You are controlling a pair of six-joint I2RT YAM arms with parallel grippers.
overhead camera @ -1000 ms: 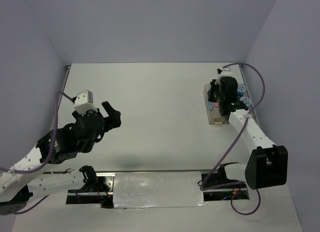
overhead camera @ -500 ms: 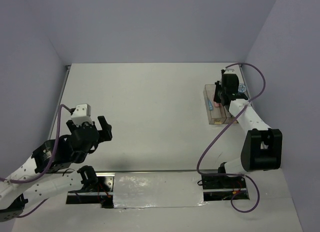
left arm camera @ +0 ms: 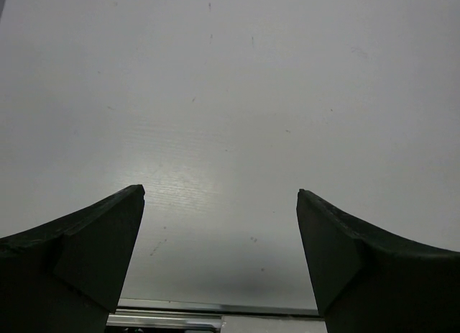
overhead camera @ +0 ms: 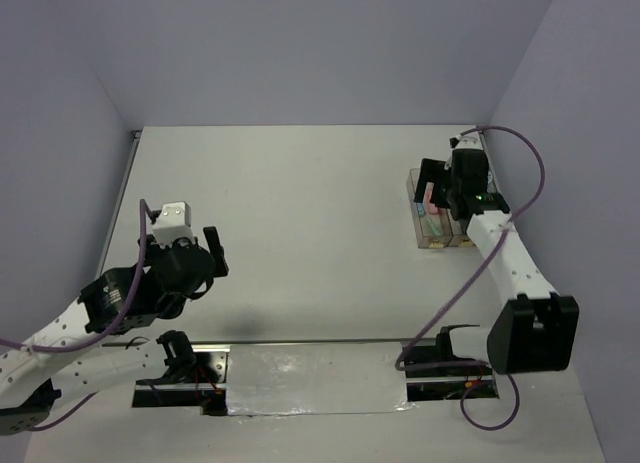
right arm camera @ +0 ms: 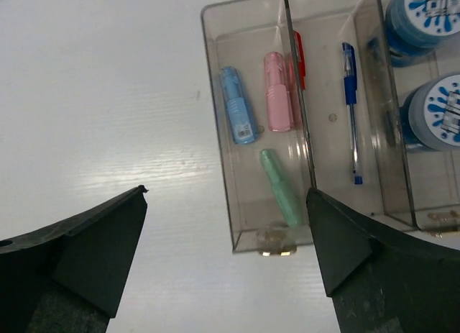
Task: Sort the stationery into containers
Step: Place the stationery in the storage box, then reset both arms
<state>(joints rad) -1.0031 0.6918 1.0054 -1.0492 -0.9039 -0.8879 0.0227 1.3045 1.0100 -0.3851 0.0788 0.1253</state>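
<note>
In the right wrist view, three joined clear containers [right arm camera: 244, 203] lie on the white table. The left bin holds a blue piece [right arm camera: 237, 115], a pink piece [right arm camera: 277, 92] and a green piece [right arm camera: 282, 188]. A red pen [right arm camera: 297, 60] and a blue pen [right arm camera: 351, 110] lie in the middle bin. Two blue-and-white tubs [right arm camera: 438, 113] fill the right bin. My right gripper [right arm camera: 227, 191] hangs open above the left bin's near end, holding nothing. From above, the right gripper [overhead camera: 434, 179] is over the containers [overhead camera: 430, 241]. My left gripper [left arm camera: 221, 193] is open over bare table, far left [overhead camera: 214, 251].
The containers stand close to the right wall [overhead camera: 540, 133] at the table's back right. A metal rail [overhead camera: 300, 340] runs along the near table edge, also showing under the left gripper as the rail [left arm camera: 165, 318]. A purple cable [overhead camera: 455, 293] trails along the right arm.
My right gripper has gone from nearly shut to wide open and shifted a little above the bins. The left arm has drawn back toward its base, its gripper staying open.
</note>
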